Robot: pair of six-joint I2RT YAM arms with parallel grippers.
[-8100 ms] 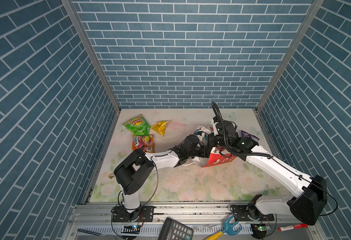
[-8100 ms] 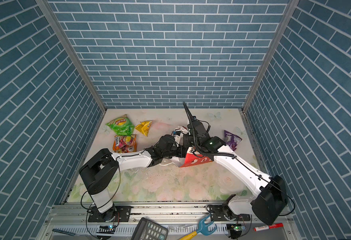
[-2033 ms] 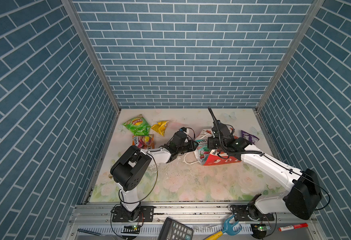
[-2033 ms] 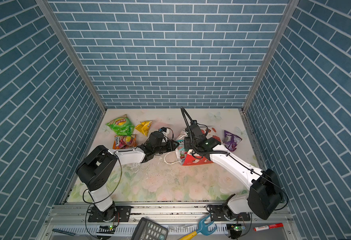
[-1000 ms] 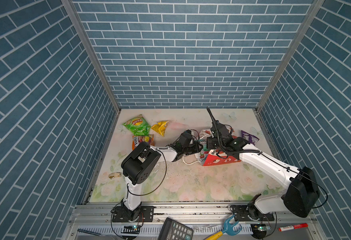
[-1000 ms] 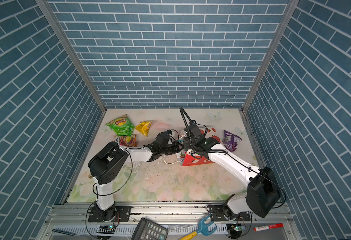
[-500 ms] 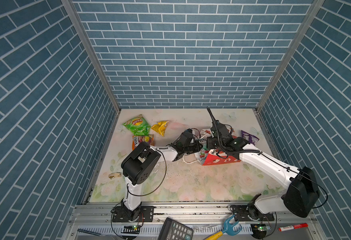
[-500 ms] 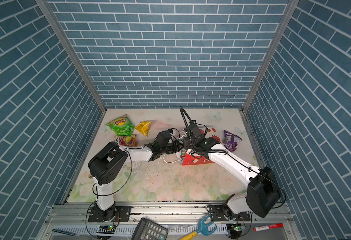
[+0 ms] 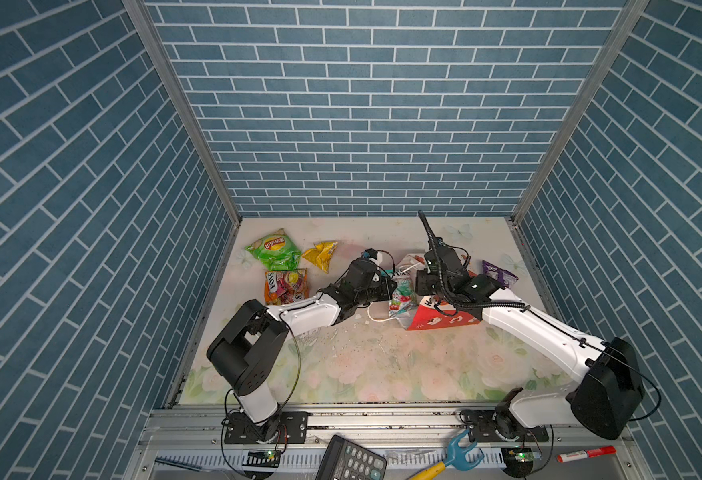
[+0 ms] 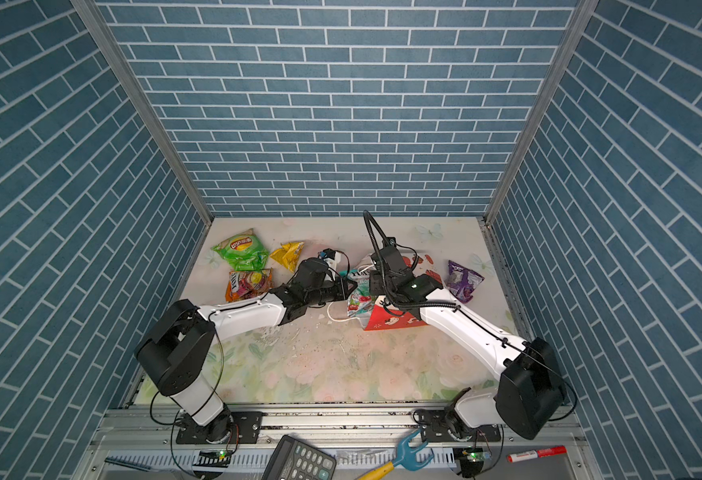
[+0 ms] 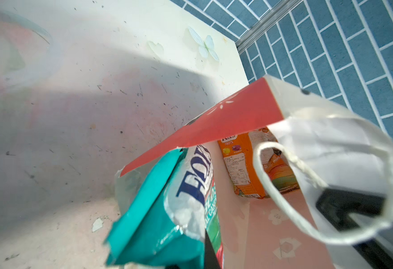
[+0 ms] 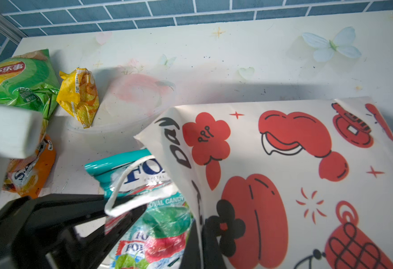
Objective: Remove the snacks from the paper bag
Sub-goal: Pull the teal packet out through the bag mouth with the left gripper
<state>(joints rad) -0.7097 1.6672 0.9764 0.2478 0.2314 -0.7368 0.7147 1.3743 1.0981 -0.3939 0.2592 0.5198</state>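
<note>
The paper bag (image 9: 441,322) (image 10: 391,322) lies on its side, mouth facing left. My right gripper (image 12: 200,249) (image 9: 422,286) is shut on the bag's upper mouth edge (image 12: 284,174). My left gripper (image 11: 186,263) (image 10: 347,289) is shut on the teal-white Fox's packet (image 11: 163,209) (image 12: 158,223) (image 9: 401,295), which sticks partly out of the mouth. An orange packet (image 11: 239,167) lies deeper inside. Out on the table lie a green Lay's packet (image 9: 273,249), a yellow one (image 9: 321,255) and an orange one (image 9: 285,286) at back left. A purple one (image 9: 498,274) lies right of the bag.
A white cord handle (image 11: 307,170) loops across the bag's mouth; another (image 9: 376,318) trails on the table. Blue brick walls close in the sides and back. A calculator (image 9: 351,459), a blue-yellow tool (image 9: 453,455) and a red marker (image 9: 586,453) lie on the front ledge.
My left gripper has closed on the teal-white packet at the bag's mouth. The right gripper keeps its hold on the bag's edge, and the bag has come down a little.
</note>
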